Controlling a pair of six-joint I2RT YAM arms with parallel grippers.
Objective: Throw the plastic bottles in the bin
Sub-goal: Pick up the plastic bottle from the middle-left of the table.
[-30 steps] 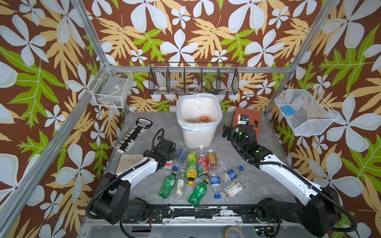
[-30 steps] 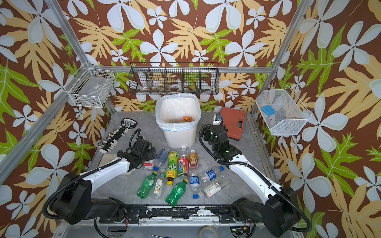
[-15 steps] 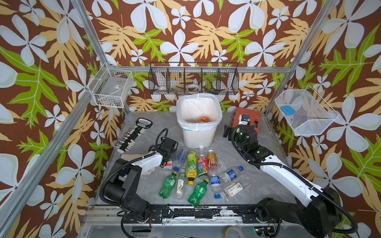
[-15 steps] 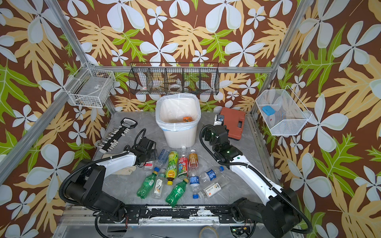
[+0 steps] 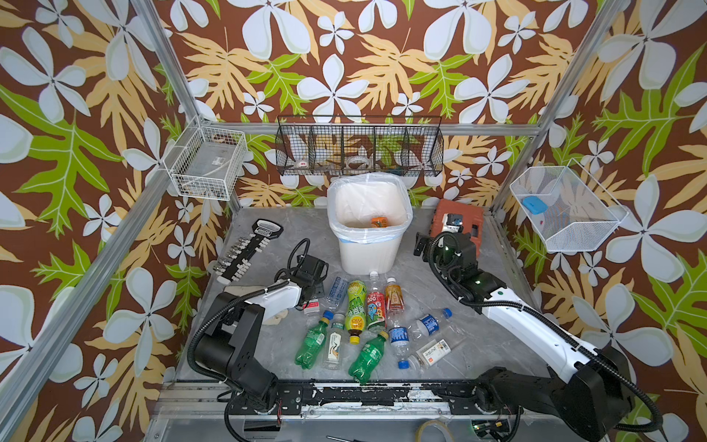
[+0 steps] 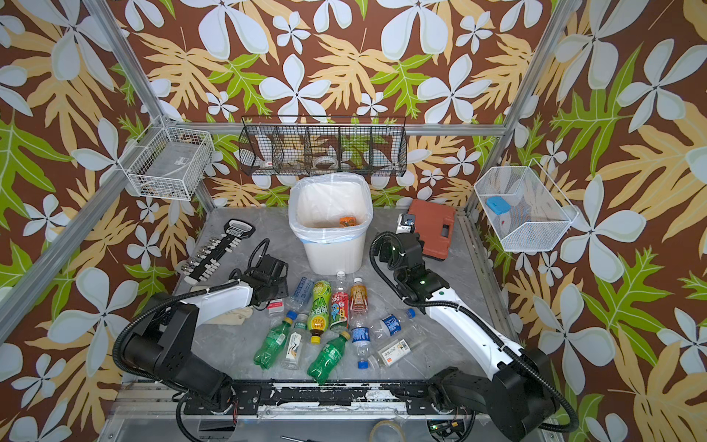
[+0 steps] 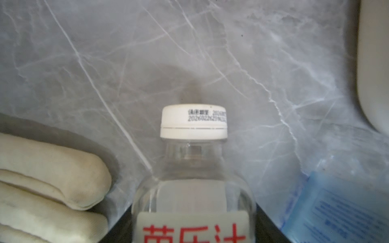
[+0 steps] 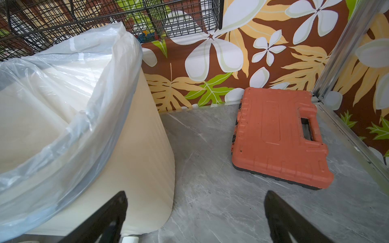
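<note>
Several plastic bottles [image 5: 361,310] lie in a cluster on the grey table in front of the bin [image 5: 369,248], and an orange-labelled one [image 5: 378,222] lies inside it. At the cluster's left edge my left gripper [image 5: 311,296] is low over a small clear bottle [image 7: 193,202] with a white cap and a red-lettered white label. Its dark jaws press both sides of that bottle, which still rests on the table. My right gripper [image 8: 196,195] hangs open and empty just right of the bin [image 8: 136,147], above bare table.
An orange-red tool case [image 8: 277,136] lies at the back right. A black socket rack [image 5: 248,248] lies at the back left. A cream glove [image 7: 52,172] lies beside the gripped bottle. Wire baskets [image 5: 359,149] hang on the walls.
My left gripper's jaws have closed onto the small white-capped bottle, and the left arm's elbow has folded back toward its base. The right arm has barely moved.
</note>
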